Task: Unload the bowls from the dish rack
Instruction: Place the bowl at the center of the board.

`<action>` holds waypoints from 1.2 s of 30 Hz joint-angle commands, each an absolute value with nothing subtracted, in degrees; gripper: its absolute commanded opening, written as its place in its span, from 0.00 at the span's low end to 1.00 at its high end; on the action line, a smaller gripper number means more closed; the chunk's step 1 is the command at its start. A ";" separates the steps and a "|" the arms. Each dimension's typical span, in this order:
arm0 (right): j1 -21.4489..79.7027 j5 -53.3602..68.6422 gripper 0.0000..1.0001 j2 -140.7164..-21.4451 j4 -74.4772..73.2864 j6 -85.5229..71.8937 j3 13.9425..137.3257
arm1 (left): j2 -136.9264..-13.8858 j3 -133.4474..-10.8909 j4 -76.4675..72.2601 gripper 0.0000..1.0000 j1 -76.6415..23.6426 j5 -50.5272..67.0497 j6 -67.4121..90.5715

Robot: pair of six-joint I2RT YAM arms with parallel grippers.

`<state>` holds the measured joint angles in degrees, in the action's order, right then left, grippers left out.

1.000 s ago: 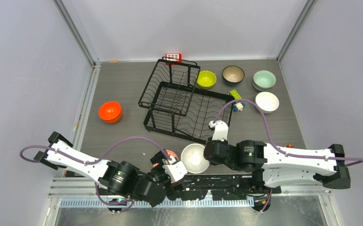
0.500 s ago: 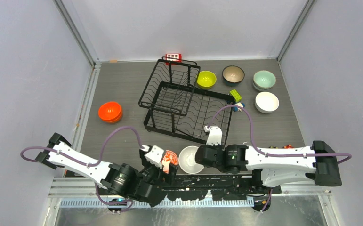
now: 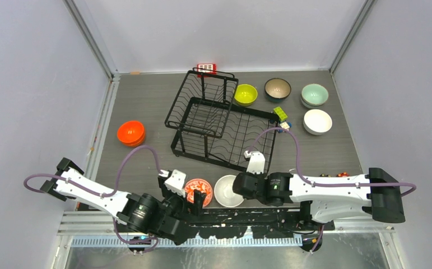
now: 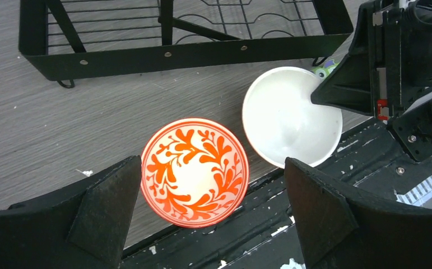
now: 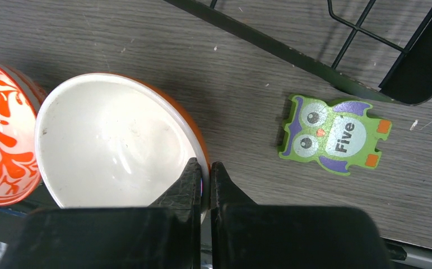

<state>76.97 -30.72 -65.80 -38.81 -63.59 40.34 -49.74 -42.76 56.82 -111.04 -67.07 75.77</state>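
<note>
**Two bowls down in front of the dish rack (image 3: 205, 120)**

Overhead, I see the floral bowl (image 3: 197, 189) and the white bowl (image 3: 226, 190) side by side at the near edge of the table (image 3: 146, 101), just before the rack. On the left wrist camera, my left gripper (image 4: 210, 168) stands wide open, a finger either side of the floral bowl, clear of it. On the right wrist camera, my right gripper (image 5: 202, 174) is pinched onto the white bowl's rim; an owl tile (image 5: 334, 133) lies nearby.

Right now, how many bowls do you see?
7: orange bowl at left; lime green bowl, brown bowl, mint bowl and white bowl far right; floral bowl and white-lined bowl at the near edge. Orange and mint look stacked; more may hide beneath.
</note>
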 commanded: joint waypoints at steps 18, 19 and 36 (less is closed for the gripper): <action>76.85 -33.13 0.01 -65.21 -35.30 -66.30 38.71 | -46.05 -42.86 64.61 1.00 -111.26 -70.65 86.23; 76.90 -33.13 0.01 -65.34 -35.18 -66.21 38.75 | -45.87 -42.81 64.83 1.00 -111.28 -70.71 86.44; 77.57 -30.37 0.01 -63.91 -41.53 -57.98 55.17 | -43.01 -42.36 69.89 1.00 -111.31 -70.85 91.25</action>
